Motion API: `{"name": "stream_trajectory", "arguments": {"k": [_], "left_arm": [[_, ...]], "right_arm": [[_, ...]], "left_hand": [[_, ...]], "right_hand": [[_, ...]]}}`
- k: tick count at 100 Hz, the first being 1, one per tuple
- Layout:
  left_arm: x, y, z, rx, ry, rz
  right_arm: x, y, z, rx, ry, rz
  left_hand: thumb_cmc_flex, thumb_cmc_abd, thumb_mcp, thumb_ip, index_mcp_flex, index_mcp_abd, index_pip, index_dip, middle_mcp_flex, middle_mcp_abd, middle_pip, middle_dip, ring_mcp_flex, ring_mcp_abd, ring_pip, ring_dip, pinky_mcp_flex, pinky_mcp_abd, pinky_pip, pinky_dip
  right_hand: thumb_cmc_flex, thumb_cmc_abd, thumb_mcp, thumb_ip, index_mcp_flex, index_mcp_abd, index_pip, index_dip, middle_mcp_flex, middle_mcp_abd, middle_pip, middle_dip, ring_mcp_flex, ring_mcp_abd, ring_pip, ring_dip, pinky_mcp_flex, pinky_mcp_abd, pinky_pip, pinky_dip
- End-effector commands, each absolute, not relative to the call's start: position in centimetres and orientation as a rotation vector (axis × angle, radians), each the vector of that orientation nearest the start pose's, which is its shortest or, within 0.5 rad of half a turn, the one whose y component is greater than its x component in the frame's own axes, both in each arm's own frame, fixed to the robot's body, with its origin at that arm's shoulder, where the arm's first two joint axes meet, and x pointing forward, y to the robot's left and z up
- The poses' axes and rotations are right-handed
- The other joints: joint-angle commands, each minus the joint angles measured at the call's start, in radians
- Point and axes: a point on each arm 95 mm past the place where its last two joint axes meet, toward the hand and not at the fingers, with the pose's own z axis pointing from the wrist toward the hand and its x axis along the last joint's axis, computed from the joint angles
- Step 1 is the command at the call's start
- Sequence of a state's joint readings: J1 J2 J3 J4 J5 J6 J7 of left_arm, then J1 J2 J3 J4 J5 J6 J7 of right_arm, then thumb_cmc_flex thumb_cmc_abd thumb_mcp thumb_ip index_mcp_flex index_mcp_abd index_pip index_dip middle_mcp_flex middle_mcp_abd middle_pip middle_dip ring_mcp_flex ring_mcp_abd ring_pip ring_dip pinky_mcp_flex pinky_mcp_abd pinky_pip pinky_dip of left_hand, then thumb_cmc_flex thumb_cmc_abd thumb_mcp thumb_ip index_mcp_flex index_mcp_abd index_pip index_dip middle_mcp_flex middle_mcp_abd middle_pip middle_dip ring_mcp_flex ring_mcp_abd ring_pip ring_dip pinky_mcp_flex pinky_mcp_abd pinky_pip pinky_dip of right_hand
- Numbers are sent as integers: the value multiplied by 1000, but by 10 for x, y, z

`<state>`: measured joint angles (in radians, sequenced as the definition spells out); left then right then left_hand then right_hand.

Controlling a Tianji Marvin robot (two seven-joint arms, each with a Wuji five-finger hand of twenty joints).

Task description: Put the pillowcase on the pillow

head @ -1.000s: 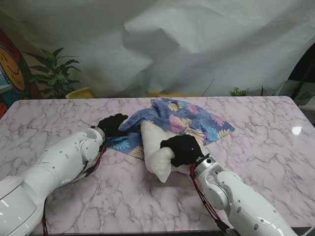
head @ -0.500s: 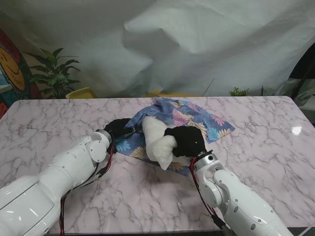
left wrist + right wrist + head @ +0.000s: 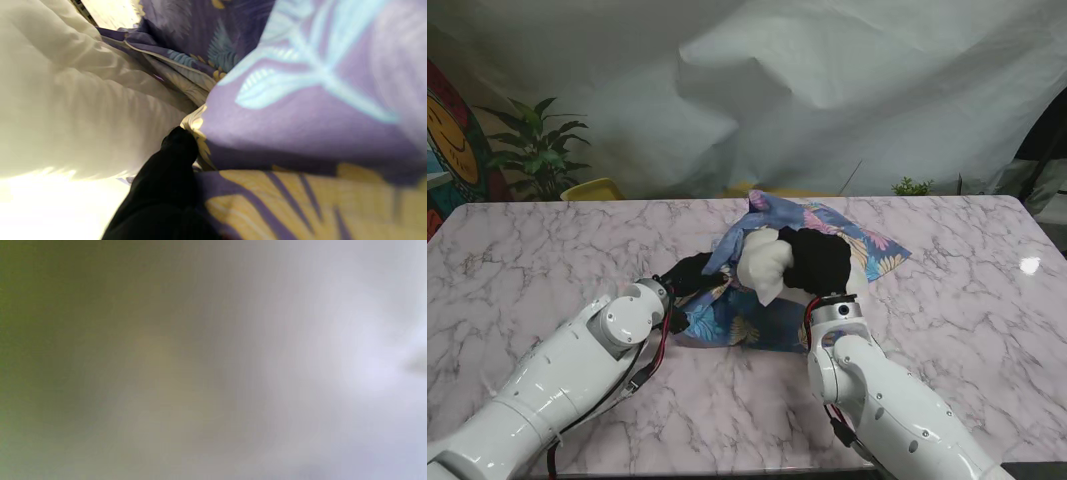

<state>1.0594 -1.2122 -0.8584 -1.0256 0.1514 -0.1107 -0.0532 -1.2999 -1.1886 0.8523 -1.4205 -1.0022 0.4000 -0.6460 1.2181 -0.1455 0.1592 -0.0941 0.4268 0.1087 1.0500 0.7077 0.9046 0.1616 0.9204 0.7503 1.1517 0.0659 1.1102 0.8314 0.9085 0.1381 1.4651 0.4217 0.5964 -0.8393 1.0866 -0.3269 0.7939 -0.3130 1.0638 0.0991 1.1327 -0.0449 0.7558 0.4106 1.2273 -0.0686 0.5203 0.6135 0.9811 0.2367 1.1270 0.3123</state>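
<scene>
Pillowcase (image 3: 767, 270) mid-frame, pillow (image 3: 765, 262) partly in — left hand (image 3: 689, 276) pinching its edge, right hand (image 3: 819, 262) clamped on pillow.

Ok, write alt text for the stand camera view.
Two white robot arms push a white pillow into a blue flowered pillowcase on a marble table. The black-gloved right hand grips the pillow; the left hand holds the case's edge.

Marble-patterned table (image 3: 547, 250) spans the frame. White draped sheet (image 3: 827, 90) fills the backdrop at 12 o'clock. Potted green plant (image 3: 537, 150) and yellow object (image 3: 592, 188) at 10 o'clock. Small green plant (image 3: 913, 186) at 2 o'clock.
</scene>
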Motion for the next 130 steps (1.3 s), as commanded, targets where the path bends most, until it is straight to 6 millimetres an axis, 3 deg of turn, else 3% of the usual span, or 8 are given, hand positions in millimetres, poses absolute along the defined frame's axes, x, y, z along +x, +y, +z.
{"name": "stream_trajectory", "arguments": {"k": [1,28,55,79,105,130], "left_arm": [[503,-59,-355,-1960,1339,-1872],[487,-76,-343,-1985,1344,-1969],[467,-80,-346,-2063,1425,-2017],[446,-77,-344,-2137,1468,-2101],[436,-75,-335,-2147,1441,-2185],[432,-76,-329,-2174,1377,-2269]], "right_arm": [[431,84,-278,811,944,1555],[440,90,-290,847,965,1543],[466,104,-302,855,912,1521],[482,106,-295,849,796,1384],[482,97,-288,842,730,1263],[490,89,-321,804,898,1233]], "left_hand": [[73,27,62,19,2,-33,104,40,35,3,29,16,56,-35,45,16,51,-44,65,-3],[73,26,64,19,6,-8,92,35,43,1,25,23,66,-41,37,21,63,-44,65,-15],[73,22,72,17,10,14,85,33,52,0,33,34,86,-58,48,32,92,-58,73,-25],[73,19,80,16,13,28,82,33,57,3,34,38,95,-62,48,36,103,-62,72,-32],[73,19,83,15,14,34,79,32,56,6,29,38,91,-51,35,33,98,-53,65,-37],[73,16,85,15,15,39,76,32,59,8,24,35,88,-45,25,29,90,-44,56,-43]], "right_hand": [[119,129,57,60,87,2,127,49,44,82,63,18,106,-176,571,103,97,-146,314,121],[104,125,54,58,88,-2,113,43,49,74,59,15,105,-199,592,105,102,-166,328,127],[45,97,67,49,93,23,99,20,62,71,91,31,106,-226,636,120,111,-184,355,138],[40,88,75,46,101,40,105,14,65,90,130,53,107,-276,736,163,130,-215,420,170],[53,89,69,49,100,51,107,15,55,101,140,53,108,-295,776,179,137,-225,448,185],[-25,63,61,35,68,11,123,39,23,69,169,72,106,-270,732,150,121,-197,391,162]]}}
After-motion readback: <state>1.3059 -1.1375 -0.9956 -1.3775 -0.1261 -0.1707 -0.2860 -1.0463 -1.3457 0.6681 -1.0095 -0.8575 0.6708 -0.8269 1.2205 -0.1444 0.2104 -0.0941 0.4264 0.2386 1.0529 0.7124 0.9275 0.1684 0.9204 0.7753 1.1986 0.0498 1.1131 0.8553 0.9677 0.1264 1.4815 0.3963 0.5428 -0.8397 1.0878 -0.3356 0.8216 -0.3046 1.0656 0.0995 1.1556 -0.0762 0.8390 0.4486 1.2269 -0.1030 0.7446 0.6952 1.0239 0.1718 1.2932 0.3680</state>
